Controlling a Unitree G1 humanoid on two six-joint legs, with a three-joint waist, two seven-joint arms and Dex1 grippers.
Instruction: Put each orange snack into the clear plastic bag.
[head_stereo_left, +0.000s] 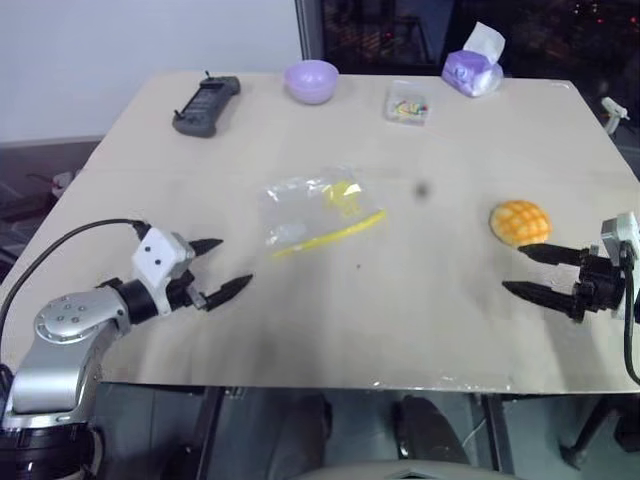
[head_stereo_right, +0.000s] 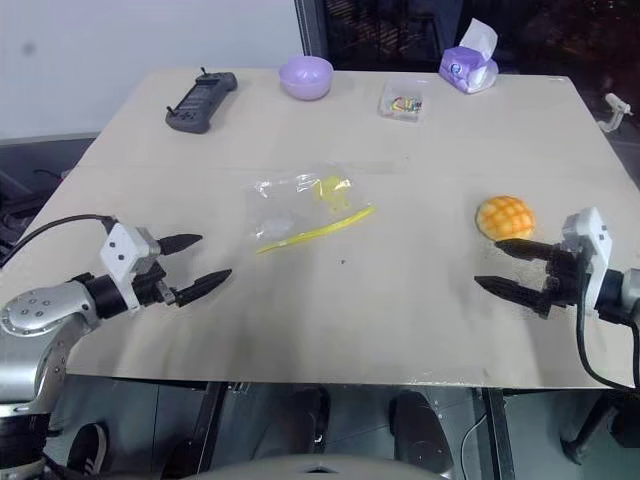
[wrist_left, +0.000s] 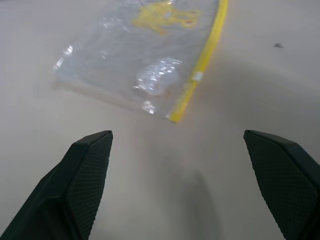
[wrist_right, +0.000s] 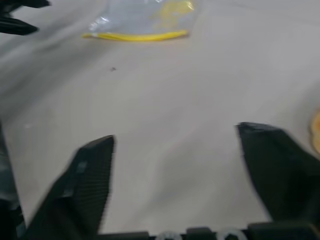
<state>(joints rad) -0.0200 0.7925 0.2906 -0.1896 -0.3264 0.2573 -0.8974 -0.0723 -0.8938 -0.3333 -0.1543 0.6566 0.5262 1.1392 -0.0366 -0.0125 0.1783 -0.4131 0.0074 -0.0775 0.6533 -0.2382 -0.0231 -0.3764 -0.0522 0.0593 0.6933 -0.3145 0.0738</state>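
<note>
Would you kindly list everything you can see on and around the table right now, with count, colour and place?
table: one, beige, holds everything below.
orange snack: one, orange-yellow with grid top, right side, just beyond the right gripper.
clear plastic bag: one, transparent with a yellow strip and patch, lying flat at the centre.
bowl: one, lilac, far edge.
controller: one, dark grey, far left.
small clear box: one, colourful bits inside, far edge, right of the bowl.
tissue pack: one, purple with white tissue, far right.
left gripper: one, black fingers, open, near left, apart from the bag.
right gripper: one, black fingers, open, near right.
</note>
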